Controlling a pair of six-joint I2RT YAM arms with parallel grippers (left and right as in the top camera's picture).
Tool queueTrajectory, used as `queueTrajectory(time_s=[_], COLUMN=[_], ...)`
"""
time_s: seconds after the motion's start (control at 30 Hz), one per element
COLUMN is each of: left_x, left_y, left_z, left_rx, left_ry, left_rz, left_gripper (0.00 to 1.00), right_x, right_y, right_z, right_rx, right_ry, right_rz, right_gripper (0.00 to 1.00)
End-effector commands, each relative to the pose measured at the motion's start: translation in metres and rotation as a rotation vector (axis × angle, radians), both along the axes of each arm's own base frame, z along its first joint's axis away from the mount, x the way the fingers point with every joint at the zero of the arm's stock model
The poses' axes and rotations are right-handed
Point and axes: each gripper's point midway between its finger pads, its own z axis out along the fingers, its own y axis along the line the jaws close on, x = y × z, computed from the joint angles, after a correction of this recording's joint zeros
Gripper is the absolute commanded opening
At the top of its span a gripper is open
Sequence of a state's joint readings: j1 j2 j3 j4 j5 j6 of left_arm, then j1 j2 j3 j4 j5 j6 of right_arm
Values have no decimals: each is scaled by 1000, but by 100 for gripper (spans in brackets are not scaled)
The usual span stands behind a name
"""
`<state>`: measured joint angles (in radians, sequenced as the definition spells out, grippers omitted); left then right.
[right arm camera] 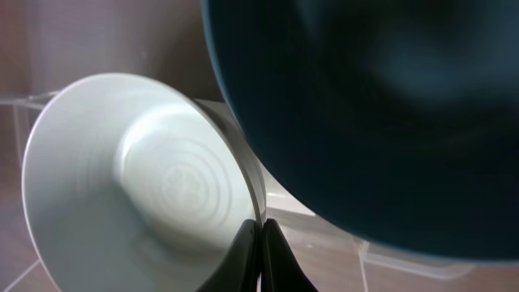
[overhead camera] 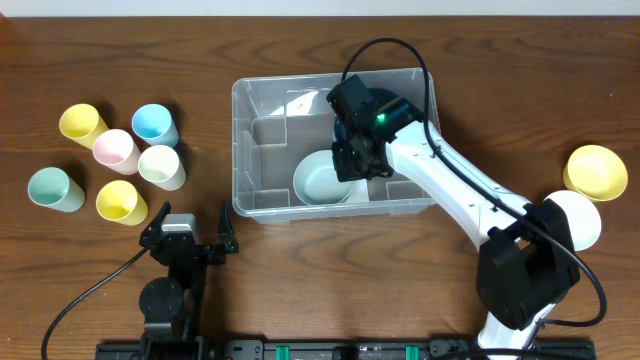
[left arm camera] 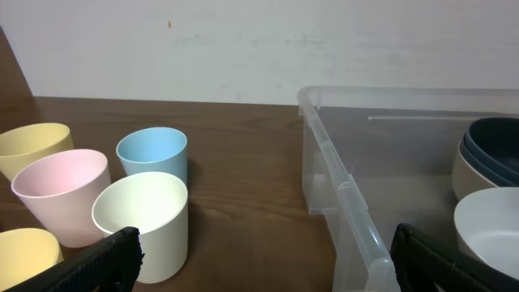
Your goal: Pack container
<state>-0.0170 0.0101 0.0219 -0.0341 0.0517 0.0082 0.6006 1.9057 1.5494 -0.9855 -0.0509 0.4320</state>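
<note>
The clear plastic container (overhead camera: 262,120) stands at the table's centre. A pale bowl (overhead camera: 318,184) sits in its front part. My right gripper (overhead camera: 356,152) reaches down into the bin and is shut on that bowl's rim; in the right wrist view the gripper (right arm camera: 261,231) pinches the thin edge of the pale bowl (right arm camera: 122,178). A dark blue bowl (right arm camera: 381,105) fills the view just behind. From the left wrist, the dark bowl (left arm camera: 496,142) is nested in a beige one inside the container (left arm camera: 349,195). My left gripper (overhead camera: 190,226) rests open near the front edge, holding nothing.
Several pastel cups cluster at the left: yellow (overhead camera: 82,122), blue (overhead camera: 154,124), pink (overhead camera: 114,150), cream (overhead camera: 161,166), teal (overhead camera: 54,189) and another yellow (overhead camera: 120,202). A yellow bowl (overhead camera: 596,172) and a white bowl (overhead camera: 578,222) sit at the right edge.
</note>
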Motion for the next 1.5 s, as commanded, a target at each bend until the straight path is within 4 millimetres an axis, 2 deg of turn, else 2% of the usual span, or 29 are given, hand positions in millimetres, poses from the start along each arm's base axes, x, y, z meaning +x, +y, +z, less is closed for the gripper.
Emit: queueTrajectory(time_s=[0.0, 0.17, 0.43, 0.53, 0.63, 0.7, 0.8, 0.9, 0.93, 1.23, 1.47], left_x=[-1, -1, -1, -1, -1, -1, -1, -1, -1, -1, -1], left_y=[1, 1, 1, 1, 1, 1, 1, 1, 1, 1, 1], left_z=[-16, -16, -16, -16, -16, -16, -16, -16, -16, -16, -16], left_rx=[16, 16, 16, 16, 16, 16, 16, 16, 16, 16, 16], left_ry=[47, 47, 47, 47, 47, 47, 47, 47, 47, 47, 47], left_rz=[6, 6, 6, 6, 6, 6, 6, 6, 6, 6, 6], left_gripper=[98, 98, 98, 98, 98, 98, 98, 98, 98, 98, 98], right_x=[-5, -4, -1, 0, 4, 10, 25, 38, 41, 59, 45], right_y=[7, 8, 15, 26, 30, 25, 2, -28, -39, -180, -292], right_z=[-1, -1, 2, 17, 44, 66, 95, 111, 112, 102, 98], right_rx=[0, 3, 33, 81, 101, 88, 52, 32, 22, -67, -93], right_ry=[-4, -10, -23, -35, -71, -115, -177, -195, -193, -89, -19], right_rz=[22, 27, 57, 107, 126, 108, 7, -92, -125, -559, -866], right_gripper=[3, 23, 22, 21, 21, 24, 31, 35, 35, 36, 37])
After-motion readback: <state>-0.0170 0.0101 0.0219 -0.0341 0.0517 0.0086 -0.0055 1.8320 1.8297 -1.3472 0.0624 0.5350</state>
